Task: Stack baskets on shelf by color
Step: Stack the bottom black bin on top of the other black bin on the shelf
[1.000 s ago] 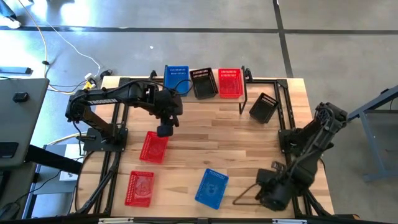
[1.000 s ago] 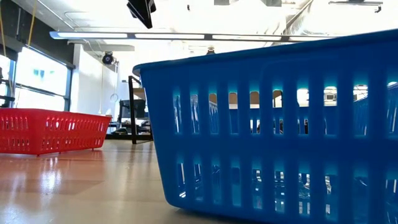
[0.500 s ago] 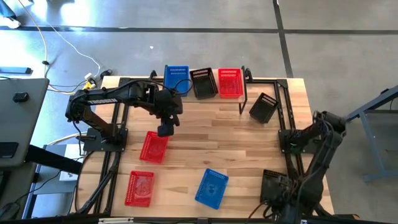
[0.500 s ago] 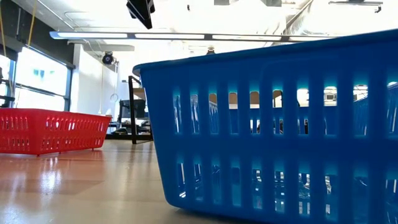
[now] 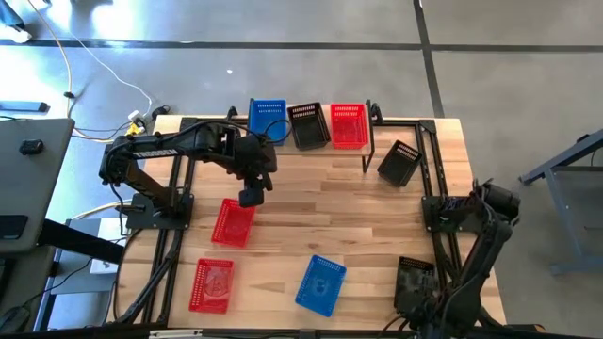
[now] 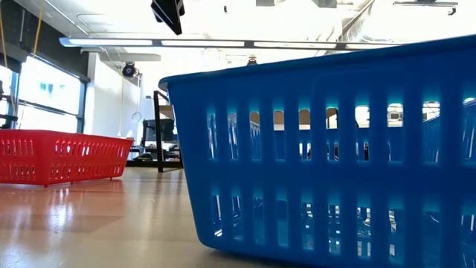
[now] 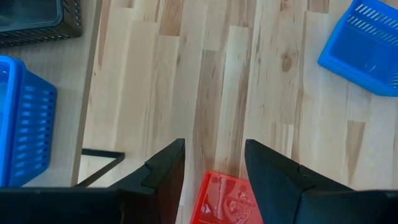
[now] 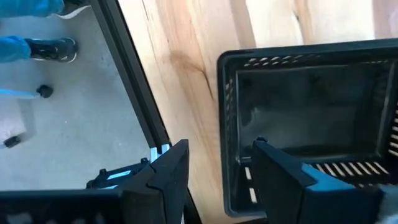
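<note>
On the shelf (image 5: 288, 121) at the table's far edge stand a blue basket (image 5: 268, 118), a black basket (image 5: 309, 125) and a red basket (image 5: 348, 124). Another black basket (image 5: 399, 162) lies tilted to the shelf's right. My left gripper (image 5: 250, 197) hangs open, high above the far end of a red basket (image 7: 229, 200). At the near right corner my right gripper (image 8: 221, 146) is open over a black basket (image 8: 311, 118). One finger stands over its inside and one outside a short wall (image 8: 227, 124).
A second red basket (image 5: 212, 284) lies near the table's near left corner and a blue basket (image 5: 320, 284) at the near middle. Black frame bars (image 5: 174, 235) run along both table sides. Bare wood lies in the table's middle.
My right gripper has swung toward the table's near edge and gone down over the black basket at the near right corner. My left arm has kept still.
</note>
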`<control>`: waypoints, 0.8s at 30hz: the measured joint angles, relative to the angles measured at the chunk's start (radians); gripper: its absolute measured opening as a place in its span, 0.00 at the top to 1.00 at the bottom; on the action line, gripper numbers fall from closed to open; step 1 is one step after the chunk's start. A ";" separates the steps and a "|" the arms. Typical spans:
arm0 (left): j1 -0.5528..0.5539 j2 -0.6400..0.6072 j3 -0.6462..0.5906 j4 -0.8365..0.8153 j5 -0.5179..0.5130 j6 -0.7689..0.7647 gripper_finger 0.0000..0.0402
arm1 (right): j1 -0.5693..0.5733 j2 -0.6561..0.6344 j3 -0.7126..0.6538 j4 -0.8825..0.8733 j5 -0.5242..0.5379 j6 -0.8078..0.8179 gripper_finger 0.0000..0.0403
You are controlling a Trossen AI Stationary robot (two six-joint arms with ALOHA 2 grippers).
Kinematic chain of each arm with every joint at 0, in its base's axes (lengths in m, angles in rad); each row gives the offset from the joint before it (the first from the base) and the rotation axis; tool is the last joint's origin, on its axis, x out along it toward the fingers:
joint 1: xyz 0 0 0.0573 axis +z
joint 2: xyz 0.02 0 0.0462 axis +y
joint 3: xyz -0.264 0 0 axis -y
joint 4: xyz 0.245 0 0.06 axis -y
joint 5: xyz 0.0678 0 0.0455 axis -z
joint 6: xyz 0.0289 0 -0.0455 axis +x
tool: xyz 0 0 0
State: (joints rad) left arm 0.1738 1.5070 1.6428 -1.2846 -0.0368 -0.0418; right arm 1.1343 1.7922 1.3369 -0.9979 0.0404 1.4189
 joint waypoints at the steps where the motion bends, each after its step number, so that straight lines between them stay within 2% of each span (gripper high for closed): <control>1: 0.000 0.000 0.000 0.000 0.000 0.000 0.61 | 0.000 0.005 0.000 0.003 -0.007 -0.004 0.61; 17: 0.000 0.000 0.000 0.001 0.000 0.000 0.61 | 0.000 0.124 0.000 -0.035 -0.173 -0.006 0.64; 20: 0.000 0.000 0.000 0.001 0.000 0.000 0.61 | 0.000 0.126 0.000 -0.046 -0.173 -0.006 0.71; 24: 0.000 0.000 0.000 0.001 0.000 0.000 0.61 | -0.002 0.126 0.000 -0.052 -0.174 -0.005 0.91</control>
State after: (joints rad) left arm 0.1738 1.5070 1.6428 -1.2835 -0.0368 -0.0414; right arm 1.1324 1.9182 1.3373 -1.0502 -0.1339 1.4136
